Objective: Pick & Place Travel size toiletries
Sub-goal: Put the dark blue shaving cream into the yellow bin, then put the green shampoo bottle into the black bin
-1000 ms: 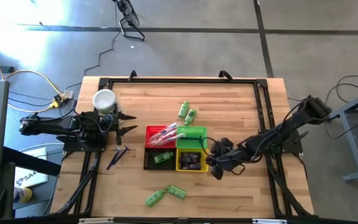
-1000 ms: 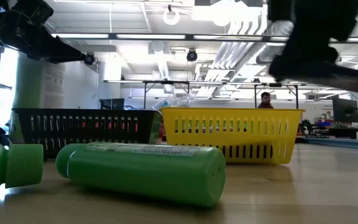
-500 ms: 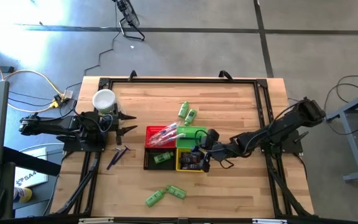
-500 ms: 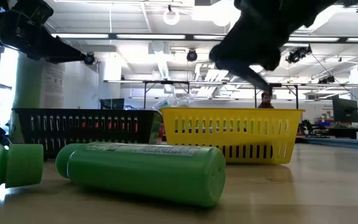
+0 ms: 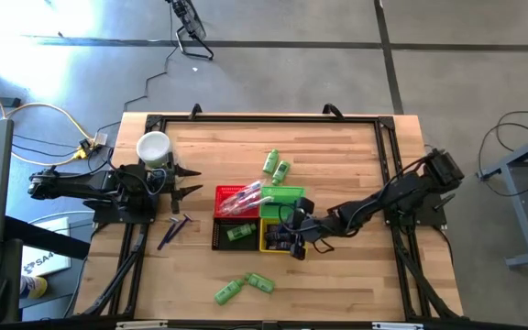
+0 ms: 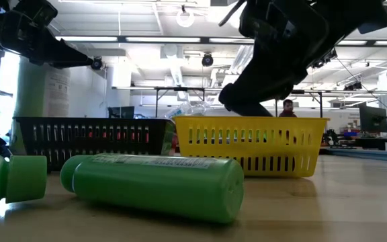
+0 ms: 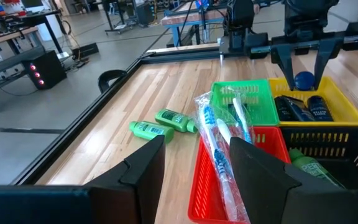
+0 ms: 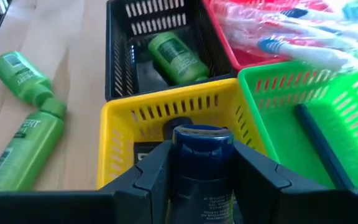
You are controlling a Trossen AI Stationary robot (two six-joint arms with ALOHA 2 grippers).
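My right gripper point(image 5: 291, 238) hangs over the yellow basket point(image 5: 266, 240), shut on a dark blue tube point(image 8: 202, 146); the left wrist view shows the tube's round blue end point(image 7: 304, 79) between the fingers, above the basket. Dark tubes point(image 7: 304, 109) lie in that basket. A green bottle point(image 5: 239, 233) lies in the black basket and toothbrushes point(image 5: 246, 195) in the red one. Two green bottles point(image 5: 276, 166) lie on the far part of the table and two point(image 5: 243, 288) on the near part. My left gripper point(image 7: 197, 177) waits open at the table's left. My right gripper pinches the dark blue tube by its two sides point(image 8: 201, 180), just behind the capped end, between its two fingers. The fingers slant down from the table's right side and lie along the tube. The tube is clear of the basket, its capped end pointing ahead and down.
The red, green point(image 5: 287, 197), black point(image 5: 223, 238) and yellow baskets stand together mid-table. A white cup point(image 5: 154, 147) stands at the far left beside my left arm. Purple sticks point(image 5: 174, 229) lie on the table left of the baskets. The wood right of the baskets is bare.
My right gripper has carried the blue tube toward the table's left, from beside the baskets to over the yellow one. It has sunk toward the basket, tipped further down and rolled. The left arm and all other things have kept still.
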